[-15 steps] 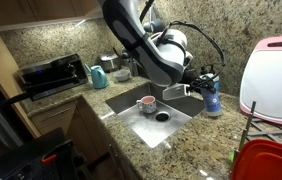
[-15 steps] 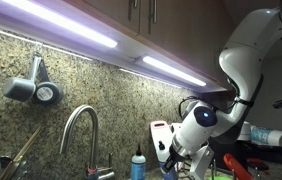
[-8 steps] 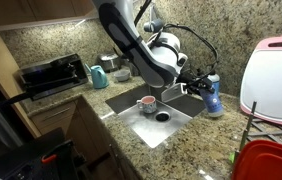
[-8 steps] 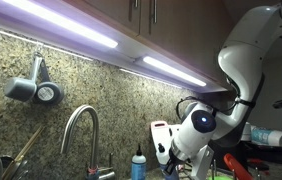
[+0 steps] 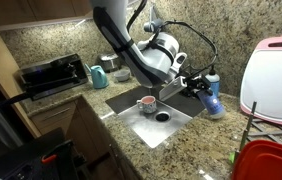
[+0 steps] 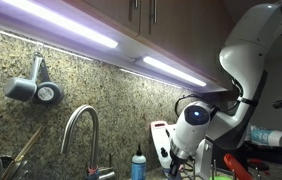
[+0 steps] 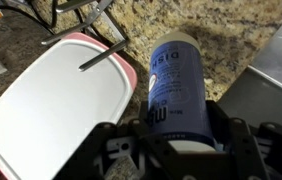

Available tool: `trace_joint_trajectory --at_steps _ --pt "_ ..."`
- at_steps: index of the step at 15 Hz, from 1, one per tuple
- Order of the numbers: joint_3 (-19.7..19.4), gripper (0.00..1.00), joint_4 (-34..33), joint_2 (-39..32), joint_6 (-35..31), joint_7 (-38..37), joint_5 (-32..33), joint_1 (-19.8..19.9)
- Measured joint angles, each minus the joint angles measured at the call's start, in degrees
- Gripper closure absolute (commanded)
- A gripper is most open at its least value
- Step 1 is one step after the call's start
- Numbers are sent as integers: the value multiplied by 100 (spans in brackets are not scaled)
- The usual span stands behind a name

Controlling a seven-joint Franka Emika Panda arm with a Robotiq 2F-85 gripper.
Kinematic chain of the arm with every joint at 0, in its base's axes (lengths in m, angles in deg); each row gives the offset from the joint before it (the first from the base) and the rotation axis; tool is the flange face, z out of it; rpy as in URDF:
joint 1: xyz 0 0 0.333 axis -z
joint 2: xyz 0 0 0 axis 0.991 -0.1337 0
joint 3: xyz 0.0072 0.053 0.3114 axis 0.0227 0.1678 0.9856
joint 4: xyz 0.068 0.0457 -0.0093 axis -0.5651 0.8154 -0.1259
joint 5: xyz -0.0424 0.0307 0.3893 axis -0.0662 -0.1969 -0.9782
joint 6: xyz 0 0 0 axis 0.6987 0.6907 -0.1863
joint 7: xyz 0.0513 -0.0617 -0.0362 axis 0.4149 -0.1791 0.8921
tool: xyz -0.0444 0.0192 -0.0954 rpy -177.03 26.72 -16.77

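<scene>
Gripper is clamped on the blue cylindrical bottle with dark lettering, one jaw on each side of its body, at the end nearest the wrist camera. In the wrist view the bottle points away from the camera over the speckled granite countertop. It sits between the white cutting board with a pink rim and the stainless steel sink, near both and touching neither as far as I can see. A thin metal rod crosses the board's upper corner. In an exterior view the gripper has the bottle tilted off vertical, just beside the far edge of the sink; can't tell if its base touches the counter. Inside the basin, a small pinkish cup sits next to the round dark drain, well apart from the bottle. Black toaster oven and teal kettle sit on the counter on the other side of the sink. In an exterior view the arm's white wrist hangs below the lit under-cabinet strip lights, off to the side of a chrome gooseneck faucet; the jaws aren't readable there.
</scene>
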Motion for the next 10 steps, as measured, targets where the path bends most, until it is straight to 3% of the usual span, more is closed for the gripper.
trace_joint_trajectory --at_steps 4,10 --pt "69 67 98 50 396 1262 -866 89" --pt "66 67 110 60 649 2182 -1544 124"
